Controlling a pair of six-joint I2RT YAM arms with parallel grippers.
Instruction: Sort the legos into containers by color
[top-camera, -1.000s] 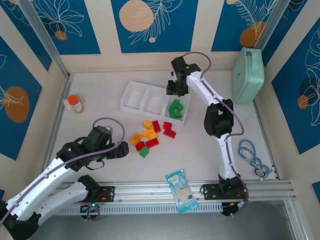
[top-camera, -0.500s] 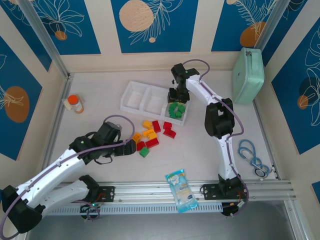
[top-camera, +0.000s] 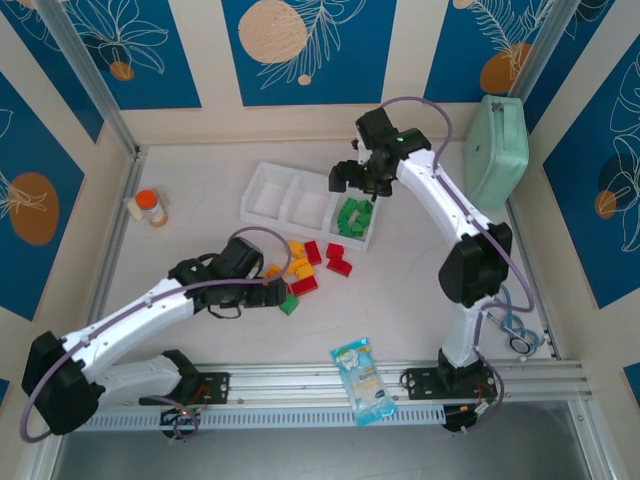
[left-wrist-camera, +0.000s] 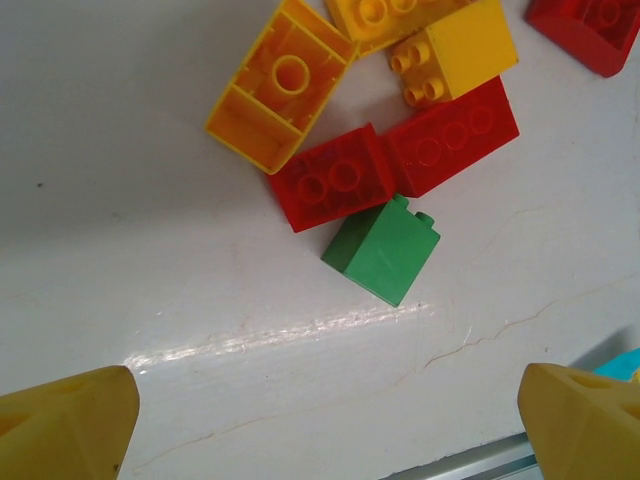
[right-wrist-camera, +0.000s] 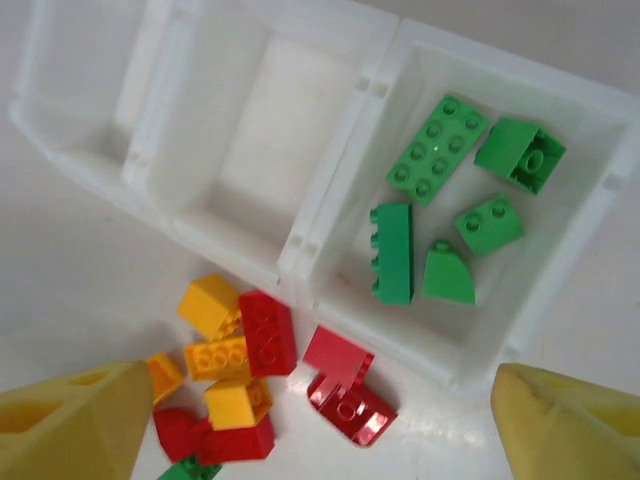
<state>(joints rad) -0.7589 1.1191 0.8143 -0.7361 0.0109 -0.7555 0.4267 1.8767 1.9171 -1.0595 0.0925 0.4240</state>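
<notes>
The left claw (left-wrist-camera: 322, 428) is open above a green brick (left-wrist-camera: 381, 249). The right claw (right-wrist-camera: 320, 425) is open above green bricks (right-wrist-camera: 437, 150) in the tray (right-wrist-camera: 300, 245).

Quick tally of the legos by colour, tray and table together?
Green legos: 6 (5 in the tray, 1 loose)
Red legos: 5
Yellow-orange legos: 4
Total: 15
</notes>
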